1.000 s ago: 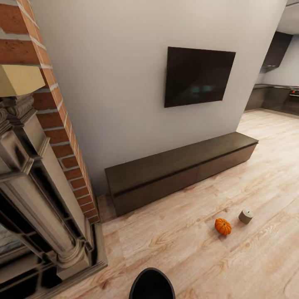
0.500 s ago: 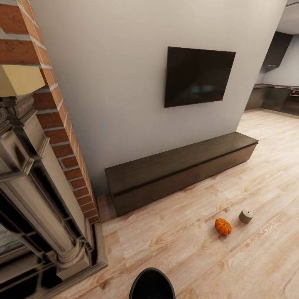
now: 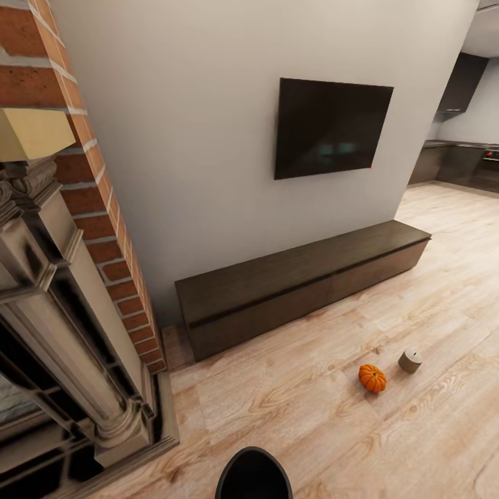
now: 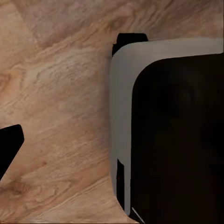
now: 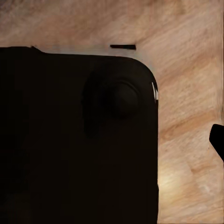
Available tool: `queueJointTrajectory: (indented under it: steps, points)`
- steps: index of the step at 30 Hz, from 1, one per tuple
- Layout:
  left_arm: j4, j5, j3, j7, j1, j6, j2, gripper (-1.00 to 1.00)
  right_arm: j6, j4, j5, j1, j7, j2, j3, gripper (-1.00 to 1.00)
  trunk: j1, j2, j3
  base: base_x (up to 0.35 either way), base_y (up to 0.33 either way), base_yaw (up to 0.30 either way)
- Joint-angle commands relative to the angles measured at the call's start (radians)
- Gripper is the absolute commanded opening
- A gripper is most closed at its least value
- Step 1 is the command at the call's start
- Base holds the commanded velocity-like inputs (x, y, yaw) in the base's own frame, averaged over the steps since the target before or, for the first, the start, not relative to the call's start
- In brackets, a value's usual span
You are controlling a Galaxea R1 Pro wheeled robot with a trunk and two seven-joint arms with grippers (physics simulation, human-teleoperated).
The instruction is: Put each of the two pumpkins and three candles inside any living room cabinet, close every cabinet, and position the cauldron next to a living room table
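On the floor before the closed cabinet (image 3: 305, 287), a pumpkin (image 3: 372, 378) and candle (image 3: 410, 360) were left for stowing; claw states could not be determined.

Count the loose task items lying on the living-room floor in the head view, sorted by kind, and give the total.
Pumpkins: 1, the small orange pumpkin on the wood floor.
Candles: 1, the pale grey candle just beside it, nearer the kitchen end.
Total: 2 loose items, both lying in front of the long dark-brown cabinet, whose fronts look shut.
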Motion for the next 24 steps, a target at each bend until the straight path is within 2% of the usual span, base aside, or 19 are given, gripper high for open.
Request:
queueJointTrajectory:
  steps: [1, 3, 5, 8, 11, 13, 16, 18, 19, 20, 22, 24]
  points:
    - [-0.002, 0.010, -0.005, -0.068, -0.026, 0.054, 0.027, 1.00, -0.001, -0.038, -0.002, 0.000, -0.003, 0.001, -0.001, 1.00, 0.000, 0.000, -0.001, 0.000, 0.000, 0.000]
    - [-0.032, 0.017, -0.004, -0.136, -0.078, 0.158, 0.065, 1.00, 0.060, -0.139, -0.002, 0.000, -0.018, 0.002, 0.001, 1.00, 0.000, 0.000, -0.001, 0.000, 0.000, 0.000]
    - [-0.095, 0.026, -0.003, -0.164, -0.112, 0.236, 0.082, 1.00, 0.189, -0.280, -0.003, 0.000, -0.051, 0.003, 0.004, 1.00, 0.000, 0.000, -0.001, 0.000, 0.000, 0.000]
    - [-0.248, 0.062, -0.002, -0.176, -0.130, 0.356, 0.084, 1.00, 0.396, -0.572, -0.019, 0.000, -0.093, 0.015, 0.005, 1.00, 0.000, 0.000, -0.001, 0.000, 0.000, 0.000]
    - [-0.421, 0.088, -0.001, -0.167, -0.135, 0.525, 0.079, 1.00, 0.645, -0.845, -0.050, 0.000, -0.107, 0.031, 0.007, 1.00, 0.000, 0.000, -0.001, 0.000, 0.000, 0.000]
    - [-0.561, 0.096, 0.000, -0.130, -0.136, 0.629, 0.059, 1.00, 0.789, -0.967, -0.057, 0.000, -0.109, 0.035, 0.010, 1.00, 0.000, 0.000, -0.001, 0.000, 0.000, 0.000]
    - [-0.738, 0.101, 0.001, -0.035, -0.137, 0.734, -0.006, 1.00, 0.906, -1.030, -0.064, -0.007, -0.112, 0.045, 0.011, 1.00, 0.000, 0.000, -0.001, 0.000, 0.000, 0.000]
    - [-0.795, 0.102, 0.000, 0.027, -0.141, 0.760, -0.056, 1.00, 0.933, -1.040, -0.068, -0.033, -0.114, 0.067, 0.012, 1.00, 0.000, 0.000, -0.001, 0.000, 0.000, 0.000]
    - [-0.809, 0.103, 0.000, 0.057, -0.153, 0.769, -0.090, 1.00, 0.941, -1.033, -0.068, -0.065, -0.118, 0.090, 0.013, 1.00, 0.000, 0.000, -0.001, 0.000, 0.000, 0.000]
    - [-0.811, 0.104, 0.000, 0.070, -0.160, 0.771, -0.109, 1.00, 0.944, -1.016, -0.067, -0.083, -0.126, 0.103, 0.014, 1.00, 0.000, 0.000, -0.001, 0.000, 0.000, 0.000]
    - [-0.814, 0.103, 0.000, 0.083, -0.170, 0.774, -0.133, 1.00, 0.935, -0.957, -0.068, -0.111, -0.155, 0.117, 0.015, 1.00, 0.000, 0.000, -0.001, 0.000, 0.000, 0.000]
    - [-0.819, 0.104, 0.006, 0.087, -0.178, 0.774, -0.142, 1.00, 0.899, -0.890, -0.069, -0.144, -0.179, 0.122, 0.015, 1.00, 0.000, 0.000, -0.001, 0.000, 0.000, 0.000]
